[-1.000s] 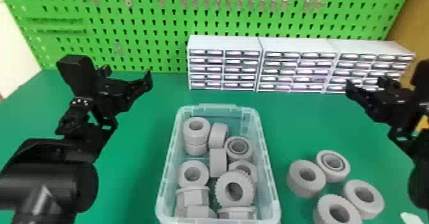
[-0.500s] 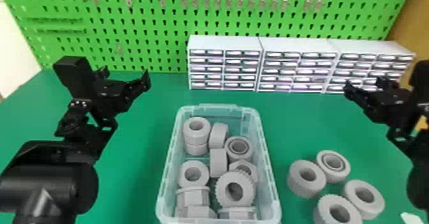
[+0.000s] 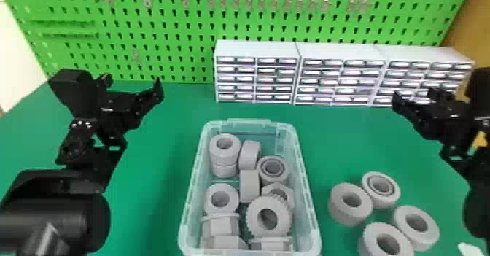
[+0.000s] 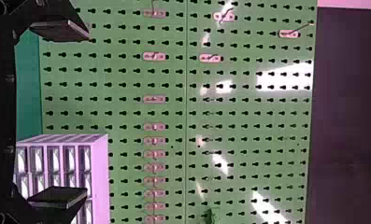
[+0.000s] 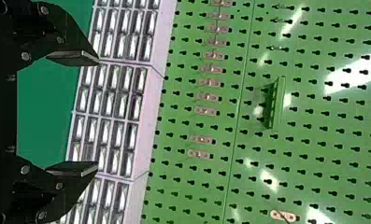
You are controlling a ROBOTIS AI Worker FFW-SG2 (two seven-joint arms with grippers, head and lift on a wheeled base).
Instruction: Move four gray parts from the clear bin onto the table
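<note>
Green pegboard (image 3: 182, 25) stands behind the green table (image 3: 156, 186). Three white drawer units (image 3: 339, 54) stand side by side along it. Clear bin (image 3: 249, 122) rests on the table, holding gray parts (image 3: 249, 186). Left gripper (image 3: 133, 84) and right gripper (image 3: 414, 95): above the table, jaws apart, nothing between. Four gray parts (image 3: 344, 215) lie close together right of the bin.

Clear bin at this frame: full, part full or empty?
Part full: gray parts crowd the clear bin toward its near end, while green shows through bare plastic in its far right corner.
</note>
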